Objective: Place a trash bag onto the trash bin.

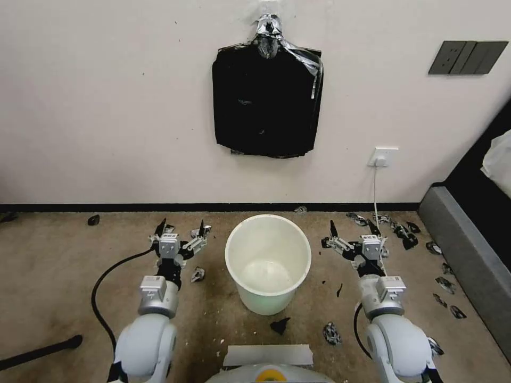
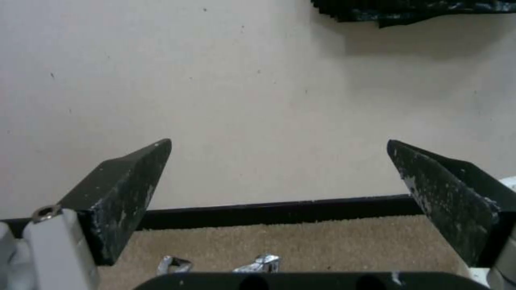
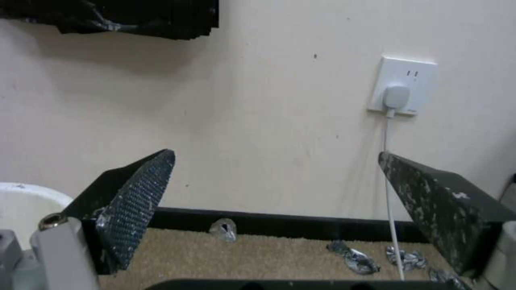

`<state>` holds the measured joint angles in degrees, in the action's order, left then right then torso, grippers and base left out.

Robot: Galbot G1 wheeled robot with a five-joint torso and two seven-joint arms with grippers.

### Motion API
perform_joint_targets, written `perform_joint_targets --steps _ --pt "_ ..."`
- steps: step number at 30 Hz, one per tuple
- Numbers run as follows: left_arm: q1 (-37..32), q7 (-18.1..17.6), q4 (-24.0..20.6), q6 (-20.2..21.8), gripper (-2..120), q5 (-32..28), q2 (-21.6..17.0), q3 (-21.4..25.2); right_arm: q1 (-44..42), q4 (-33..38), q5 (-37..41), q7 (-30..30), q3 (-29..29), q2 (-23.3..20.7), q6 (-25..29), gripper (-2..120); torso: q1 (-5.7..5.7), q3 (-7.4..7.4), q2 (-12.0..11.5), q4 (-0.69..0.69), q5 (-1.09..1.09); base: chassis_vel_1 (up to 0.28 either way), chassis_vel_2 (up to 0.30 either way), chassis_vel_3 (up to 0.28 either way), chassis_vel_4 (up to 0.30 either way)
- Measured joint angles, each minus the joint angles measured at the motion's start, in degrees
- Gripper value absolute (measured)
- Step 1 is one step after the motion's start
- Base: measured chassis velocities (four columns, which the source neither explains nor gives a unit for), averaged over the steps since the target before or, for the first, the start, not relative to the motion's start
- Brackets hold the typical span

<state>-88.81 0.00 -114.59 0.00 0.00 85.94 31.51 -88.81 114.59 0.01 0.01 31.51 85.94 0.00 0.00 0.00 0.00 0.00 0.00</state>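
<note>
The bin (image 1: 268, 262) stands empty on the carpet (image 1: 53, 266) between 2 grippers, littered floor either side. Left gripper (image 1: 181, 227) and right gripper (image 1: 352, 230) hover spread wide, empty. Bag stack (image 1: 266, 101) hangs on the far wall.

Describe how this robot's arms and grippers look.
Both arms have rounded glossy white shells, then a grey metal wrist block and a black-and-silver gripper base. The left gripper and right gripper each carry two black wedge fingers, scuffed with pale specks. One right pad looks finely textured. A black cable runs along the left arm.
</note>
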Motion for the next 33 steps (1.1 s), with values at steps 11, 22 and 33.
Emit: perform_joint_targets --steps 11,22,33 --pt "0.0 0.0 0.0 0.0 100 0.0 0.0 0.0 0.0 0.0 0.0 0.0 0.0 0.0 0.0 100 0.0 0.0 0.0 0.0 0.0 0.0 0.0 0.0 0.0" --pt "0.0 0.0 0.0 0.0 100 0.0 0.0 0.0 0.0 0.0 0.0 0.0 0.0 0.0 0.0 100 0.0 0.0 0.0 0.0 0.0 0.0 0.0 0.0 0.0" --pt "0.0 0.0 0.0 0.0 100 0.0 0.0 0.0 0.0 0.0 0.0 0.0 0.0 0.0 0.0 100 0.0 0.0 0.0 0.0 0.0 0.0 0.0 0.0 0.0"
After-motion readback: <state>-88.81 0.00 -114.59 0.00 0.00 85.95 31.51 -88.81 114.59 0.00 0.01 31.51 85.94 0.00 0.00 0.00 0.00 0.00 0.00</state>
